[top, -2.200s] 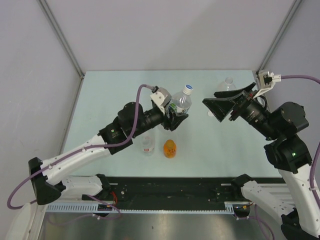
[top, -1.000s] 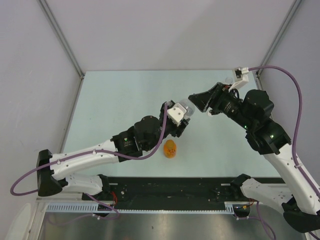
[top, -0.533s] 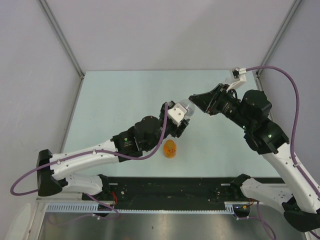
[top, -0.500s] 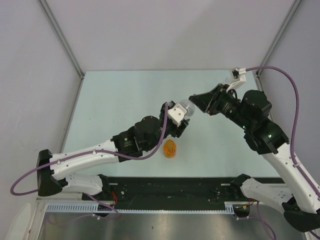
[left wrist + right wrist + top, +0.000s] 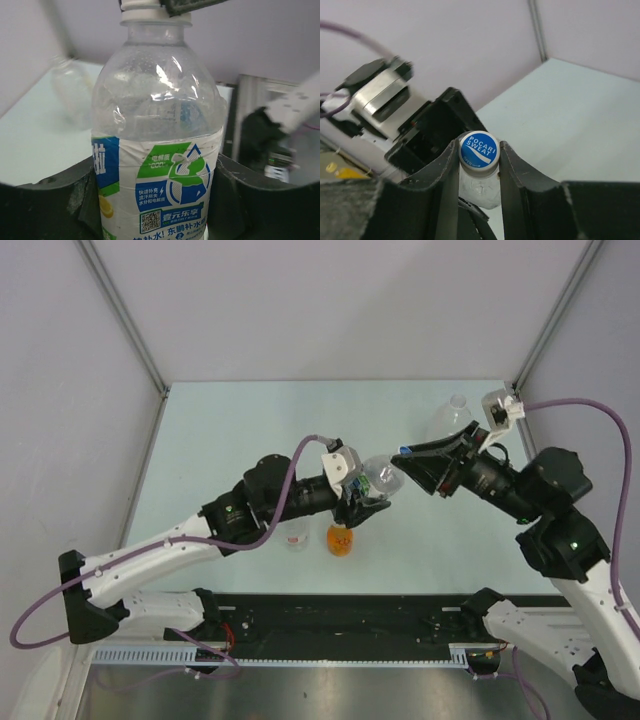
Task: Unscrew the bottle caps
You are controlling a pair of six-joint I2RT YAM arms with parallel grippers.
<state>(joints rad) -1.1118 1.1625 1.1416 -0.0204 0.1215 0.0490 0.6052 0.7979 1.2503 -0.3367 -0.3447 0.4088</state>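
- My left gripper [image 5: 364, 488] clamps the blue-labelled bottle [image 5: 160, 125] round its body, steadying it against twisting.
- My right gripper [image 5: 410, 457] pinches the blue cap [image 5: 479, 149] atop that bottle, ready to unscrew.

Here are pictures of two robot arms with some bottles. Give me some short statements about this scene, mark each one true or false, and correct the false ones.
1. The left pincer holds the clear plastic bottle with the blue and green label by its body. True.
2. The small orange plastic bottle is lifted by the right pincer. False: it stands on the pale green table and no pincer holds it.
3. The right pincer is shut on the round blue screw cap. True.
4. The round blue screw cap lies on the table. False: it sits on the neck of the held bottle, between the right pincer's fingers.
5. The large clear plastic bottle stands at the far right of the table, and no pincer holds it. True.
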